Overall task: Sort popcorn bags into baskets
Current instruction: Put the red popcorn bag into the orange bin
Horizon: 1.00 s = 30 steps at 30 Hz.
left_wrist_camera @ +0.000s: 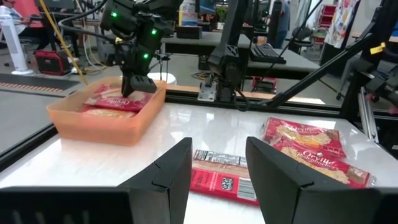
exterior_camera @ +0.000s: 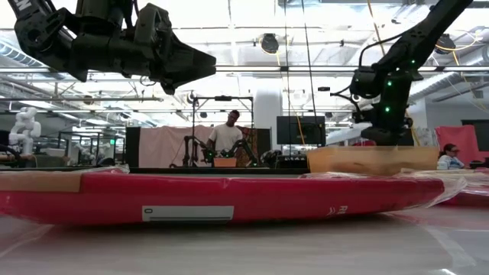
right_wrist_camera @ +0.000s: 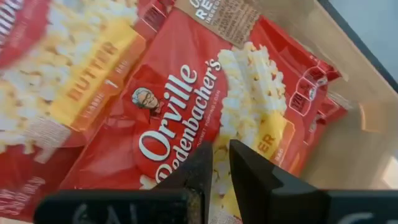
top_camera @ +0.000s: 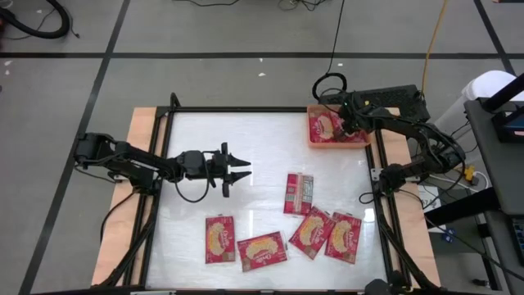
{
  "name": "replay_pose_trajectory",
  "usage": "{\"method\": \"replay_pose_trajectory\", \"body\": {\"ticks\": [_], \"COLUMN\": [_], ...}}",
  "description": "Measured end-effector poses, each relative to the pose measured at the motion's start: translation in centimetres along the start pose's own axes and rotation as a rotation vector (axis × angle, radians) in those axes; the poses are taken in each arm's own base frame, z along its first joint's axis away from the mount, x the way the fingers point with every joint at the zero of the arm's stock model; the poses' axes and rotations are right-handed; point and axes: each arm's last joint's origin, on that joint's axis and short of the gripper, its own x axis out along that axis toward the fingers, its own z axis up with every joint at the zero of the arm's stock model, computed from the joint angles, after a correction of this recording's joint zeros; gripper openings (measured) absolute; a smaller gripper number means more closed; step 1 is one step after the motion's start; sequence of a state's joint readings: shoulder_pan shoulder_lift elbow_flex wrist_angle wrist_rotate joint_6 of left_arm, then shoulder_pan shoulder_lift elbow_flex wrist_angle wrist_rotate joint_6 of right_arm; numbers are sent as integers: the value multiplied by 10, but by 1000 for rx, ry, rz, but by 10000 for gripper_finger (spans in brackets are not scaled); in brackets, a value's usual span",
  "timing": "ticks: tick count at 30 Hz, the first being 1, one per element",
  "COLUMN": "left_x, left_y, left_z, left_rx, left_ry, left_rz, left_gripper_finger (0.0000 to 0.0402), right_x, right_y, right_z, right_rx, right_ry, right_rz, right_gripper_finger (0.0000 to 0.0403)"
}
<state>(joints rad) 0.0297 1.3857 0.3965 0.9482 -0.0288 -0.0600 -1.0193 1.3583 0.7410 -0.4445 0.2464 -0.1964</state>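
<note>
The orange tray (top_camera: 315, 141) stands at the table's far right corner with red popcorn bags in it. My right gripper (top_camera: 348, 127) is over the tray, pointing down, and is slightly open just above the top bag (right_wrist_camera: 186, 93), which also shows in the left wrist view (left_wrist_camera: 109, 98). My left gripper (top_camera: 238, 170) hovers open and empty over the table's left middle, pointing toward the right edge. Several more bags lie flat on the table: one with its grey-white face up (top_camera: 299, 193) and others picture face up along the near side (top_camera: 219, 239) (top_camera: 262, 251) (top_camera: 311, 232) (top_camera: 344, 238). My right gripper has its two fingers slightly apart over the top bag's popcorn picture face (right_wrist_camera: 221, 146), coming from above and pointing down into the tray. The bag lies slightly tilted on the other bags in the tray (left_wrist_camera: 102, 113).
A black frame (top_camera: 377, 197) runs round the white table top. The low view has one bag (exterior_camera: 214, 195) lying close in front of it. The table's middle between my left gripper and the tray is bare. People show in the room behind the table.
</note>
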Motion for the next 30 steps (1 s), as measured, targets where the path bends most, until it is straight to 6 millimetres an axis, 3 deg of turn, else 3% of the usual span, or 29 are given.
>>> {"method": "replay_pose_trajectory", "body": {"ticks": [12, 19, 24, 30], "left_x": [0, 0, 0, 0], "left_y": [-3, -3, -3, -3], "left_z": [0, 1, 4, 5], "left_rx": [-1, 3, 4, 3], "left_ry": [1, -10, -46, -52], "left_rz": [-11, -12, -14, -14], "left_gripper_finger": [154, 154, 154, 154], "right_x": [-4, -12, -2, 13], "right_y": [8, 21, 28, 28], "right_z": [0, 7, 3, -2], "right_rx": [-39, -23, -58, -95], "right_ry": [26, -76, -2, 112], "right_rz": [-132, 21, 30, -37], "right_gripper_finger": [47, 47, 43, 4]}}
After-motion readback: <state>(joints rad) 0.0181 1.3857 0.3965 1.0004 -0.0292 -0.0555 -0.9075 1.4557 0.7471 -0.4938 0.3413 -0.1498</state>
